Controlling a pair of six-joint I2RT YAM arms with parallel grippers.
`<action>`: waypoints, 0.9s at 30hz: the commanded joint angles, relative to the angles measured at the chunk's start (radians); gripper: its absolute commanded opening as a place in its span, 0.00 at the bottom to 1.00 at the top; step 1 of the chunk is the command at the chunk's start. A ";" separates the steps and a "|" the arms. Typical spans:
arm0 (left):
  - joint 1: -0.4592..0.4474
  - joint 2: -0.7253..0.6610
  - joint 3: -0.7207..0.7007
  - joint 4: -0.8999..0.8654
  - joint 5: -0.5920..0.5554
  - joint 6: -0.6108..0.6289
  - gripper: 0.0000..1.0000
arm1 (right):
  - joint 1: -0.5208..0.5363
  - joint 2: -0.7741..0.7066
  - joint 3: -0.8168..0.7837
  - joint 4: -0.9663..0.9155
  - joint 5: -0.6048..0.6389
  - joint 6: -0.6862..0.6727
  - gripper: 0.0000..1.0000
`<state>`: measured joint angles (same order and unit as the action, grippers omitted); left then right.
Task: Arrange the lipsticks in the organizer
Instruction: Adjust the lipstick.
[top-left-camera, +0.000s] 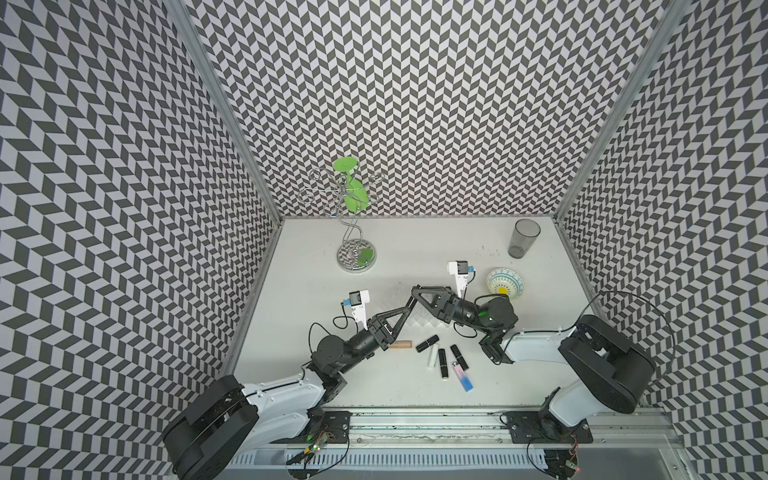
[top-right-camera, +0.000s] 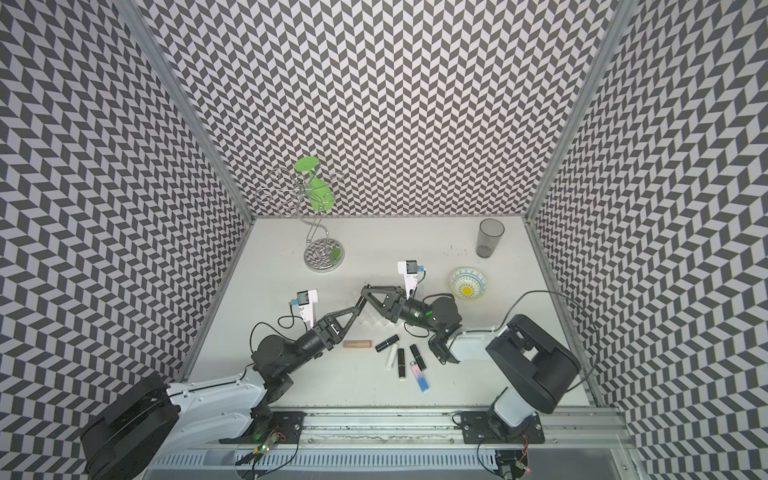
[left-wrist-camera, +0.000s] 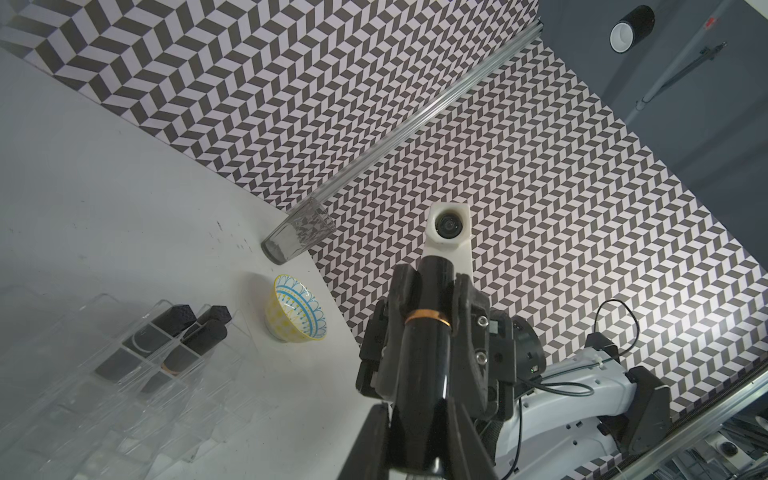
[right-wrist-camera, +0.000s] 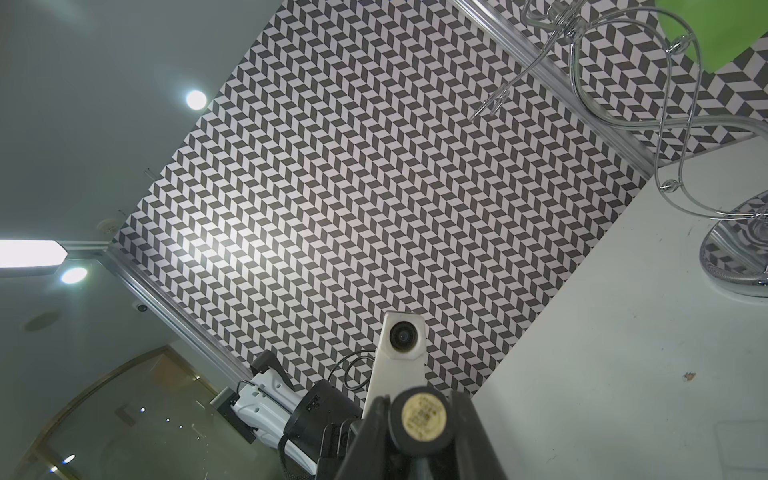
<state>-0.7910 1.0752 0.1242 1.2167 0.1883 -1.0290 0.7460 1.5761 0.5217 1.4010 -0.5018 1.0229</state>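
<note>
Black lipstick (left-wrist-camera: 424, 365) clenched by right gripper (right-wrist-camera: 420, 417), other end pinched by left gripper (left-wrist-camera: 419, 451). Organizer (left-wrist-camera: 70, 365) below both grippers: few black tubes (left-wrist-camera: 174, 328) slotted. Six lipsticks (top-left-camera: 443, 363) lying loose on table (top-left-camera: 374, 249), near grippers.

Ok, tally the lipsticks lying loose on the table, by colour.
Black: 3
White: 1
Tan: 1
Pink-to-blue: 1
Total: 6
</note>
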 joint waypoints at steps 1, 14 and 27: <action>0.001 -0.007 0.038 0.017 0.013 0.010 0.12 | 0.006 -0.003 -0.006 0.050 -0.001 -0.029 0.23; 0.027 -0.215 0.089 -0.387 -0.024 0.091 0.00 | -0.116 0.040 -0.096 0.257 -0.045 0.107 0.63; 0.121 -0.058 0.862 -1.668 -0.068 0.483 0.00 | -0.217 -0.451 0.049 -0.972 0.144 -0.407 0.64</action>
<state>-0.6964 0.9081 0.8639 -0.0963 0.0830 -0.6727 0.5362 1.1976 0.5667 0.7399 -0.4614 0.7635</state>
